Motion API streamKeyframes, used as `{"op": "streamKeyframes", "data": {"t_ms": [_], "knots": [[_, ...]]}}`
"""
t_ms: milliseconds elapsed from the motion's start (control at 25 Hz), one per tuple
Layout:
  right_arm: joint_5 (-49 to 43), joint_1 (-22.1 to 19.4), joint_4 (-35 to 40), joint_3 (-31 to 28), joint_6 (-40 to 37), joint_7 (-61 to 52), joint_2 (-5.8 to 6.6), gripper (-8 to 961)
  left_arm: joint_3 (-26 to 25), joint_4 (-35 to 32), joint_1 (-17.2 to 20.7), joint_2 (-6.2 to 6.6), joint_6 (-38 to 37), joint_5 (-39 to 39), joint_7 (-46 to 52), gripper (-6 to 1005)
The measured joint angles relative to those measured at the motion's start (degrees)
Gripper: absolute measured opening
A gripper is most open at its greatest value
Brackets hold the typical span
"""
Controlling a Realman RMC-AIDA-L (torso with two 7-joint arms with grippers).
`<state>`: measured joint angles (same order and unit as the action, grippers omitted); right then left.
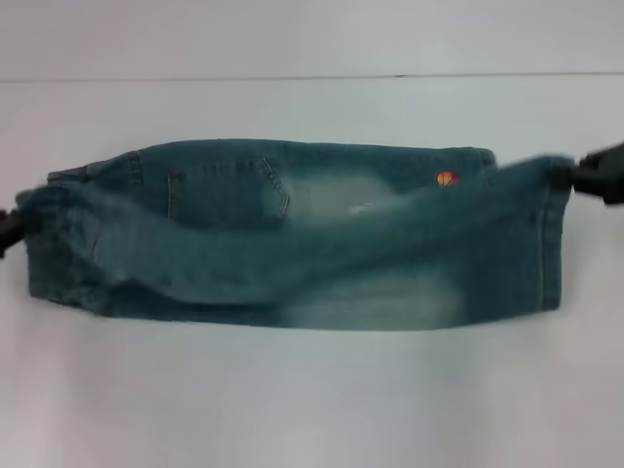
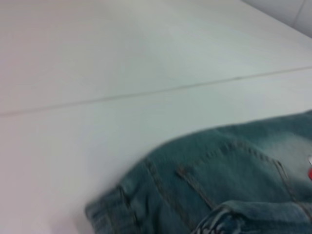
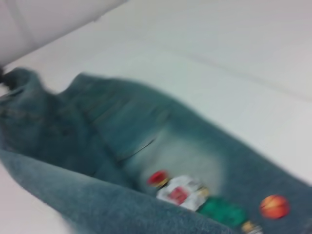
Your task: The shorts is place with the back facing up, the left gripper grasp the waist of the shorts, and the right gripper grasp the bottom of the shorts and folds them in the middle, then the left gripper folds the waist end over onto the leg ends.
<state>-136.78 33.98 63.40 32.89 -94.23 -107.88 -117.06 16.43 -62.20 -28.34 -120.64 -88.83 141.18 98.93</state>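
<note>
Blue denim shorts (image 1: 292, 244) stretch across the white table (image 1: 312, 409), waist at the left and leg hems at the right. A back pocket (image 1: 224, 190) faces up. My left gripper (image 1: 8, 229) is at the picture's left edge, shut on the waist corner. My right gripper (image 1: 597, 175) is at the right edge, shut on a leg hem corner. Between them one long edge of the cloth is raised and sags in the middle, partly draped over the flat far half. The left wrist view shows the waistband and pocket of the shorts (image 2: 234, 190). The right wrist view shows the shorts (image 3: 97, 136) with coloured patches.
An orange round patch (image 1: 448, 178) sits near the right end of the shorts. A thin seam line (image 1: 312, 76) crosses the table behind the shorts. White tabletop lies in front of and behind the garment.
</note>
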Motion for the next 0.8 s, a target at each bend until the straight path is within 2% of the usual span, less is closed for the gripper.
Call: {"op": "streamKeyframes", "data": {"t_ms": [120, 160, 280, 400, 680, 800], "knots": [[0.1, 0.5, -0.6, 0.9, 6.5, -1.4, -0.62, 11, 0.3, 0.1, -2.5, -1.17, 4.1, 0.0, 0.5, 123], [0.1, 0.7, -1.0, 1.2, 8.5, -1.6, -0.84, 11, 0.3, 0.1, -2.5, -1.17, 4.1, 0.0, 0.5, 124], [0.3, 1.6, -2.6, 1.7, 14.3, -1.9, -1.58, 11, 1.4, 0.8, -3.7, -2.21, 8.4, 0.0, 0.9, 126], [0.2, 2.7, -5.2, 2.0, 19.8, -2.4, -1.96, 11, 5.3, 1.9, -4.2, -2.88, 13.9, 0.0, 2.8, 128], [0.0, 4.2, -11.4, 4.4, 31.3, -2.6, -2.03, 10, 14.2, 5.1, -4.2, -3.12, 24.7, 0.0, 7.9, 134], [-0.2, 4.3, -13.3, 6.8, 35.4, -3.8, -2.03, 10, 15.0, 6.0, -4.3, -3.12, 27.5, 0.2, 8.7, 136]]}}
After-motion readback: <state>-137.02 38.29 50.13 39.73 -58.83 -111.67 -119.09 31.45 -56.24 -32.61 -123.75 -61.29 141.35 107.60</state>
